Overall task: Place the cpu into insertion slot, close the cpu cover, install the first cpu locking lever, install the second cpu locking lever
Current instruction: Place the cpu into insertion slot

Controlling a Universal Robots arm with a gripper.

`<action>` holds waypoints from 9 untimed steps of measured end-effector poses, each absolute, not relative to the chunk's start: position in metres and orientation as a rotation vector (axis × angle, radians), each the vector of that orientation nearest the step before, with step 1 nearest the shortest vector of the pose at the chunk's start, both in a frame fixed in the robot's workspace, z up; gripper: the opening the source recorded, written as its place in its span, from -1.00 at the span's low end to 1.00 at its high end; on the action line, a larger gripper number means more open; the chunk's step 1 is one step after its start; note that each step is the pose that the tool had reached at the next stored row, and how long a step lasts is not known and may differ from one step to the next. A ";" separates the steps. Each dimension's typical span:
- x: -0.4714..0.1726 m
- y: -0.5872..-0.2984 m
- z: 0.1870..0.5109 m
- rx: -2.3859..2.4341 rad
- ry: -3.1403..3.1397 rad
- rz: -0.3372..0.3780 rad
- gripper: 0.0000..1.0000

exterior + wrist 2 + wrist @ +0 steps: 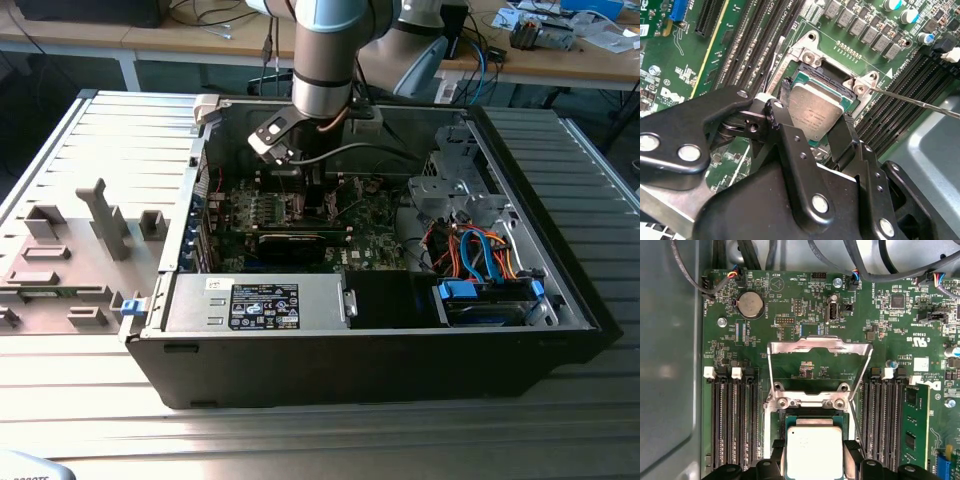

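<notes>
Flat square cpu (816,114) with a matt grey-silver lid, lying level in the socket of a green motherboard (685,75), pinched on two opposite edges between the black angular fingers (840,137) of the claw (815,106) in the second wrist view. Cpu cover (820,343), a thin stamped silver frame with an open window, flipped up off the socket in the first wrist view, flanked by long black ribbed memory slots (735,425); slim bare-metal lever (912,101) slanting away from a socket corner. Black sheet-metal computer case (380,335) lying open on a ribbed grey surface (300,430).
</notes>
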State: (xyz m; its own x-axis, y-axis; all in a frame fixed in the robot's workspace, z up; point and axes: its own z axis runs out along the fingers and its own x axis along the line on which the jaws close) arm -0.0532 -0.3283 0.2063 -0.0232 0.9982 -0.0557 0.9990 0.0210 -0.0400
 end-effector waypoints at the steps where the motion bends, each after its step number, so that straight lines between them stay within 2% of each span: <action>1: -0.053 -0.328 0.206 2.191 2.233 -0.106 0.09; 9: -0.053 -0.325 0.202 2.199 2.223 -0.108 0.09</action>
